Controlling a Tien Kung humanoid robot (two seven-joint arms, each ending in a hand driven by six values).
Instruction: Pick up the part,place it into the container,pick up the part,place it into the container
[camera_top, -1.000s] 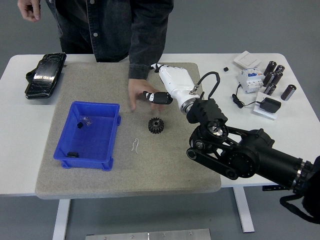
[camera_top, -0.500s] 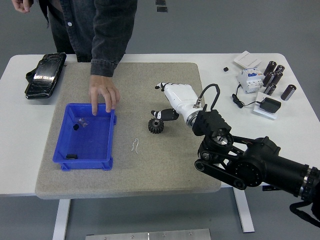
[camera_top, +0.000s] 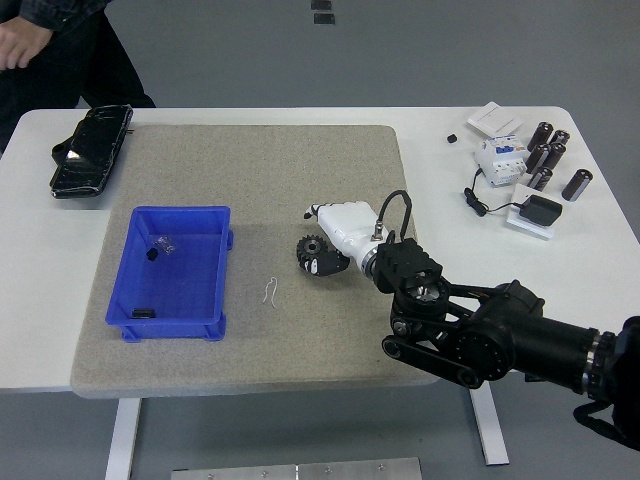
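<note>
The right hand (camera_top: 325, 250) curls onto the black gear (camera_top: 309, 250) (grip unconfirmed); squeeze evenly, lift straight, then carry toward nine o'clock to the blue bin (camera_top: 217, 262).

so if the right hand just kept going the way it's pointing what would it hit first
The right hand points left and is already at the black gear, so that comes first. Whether the fingers touch it yet is unclear. Farther along that line lies the blue bin.
</note>
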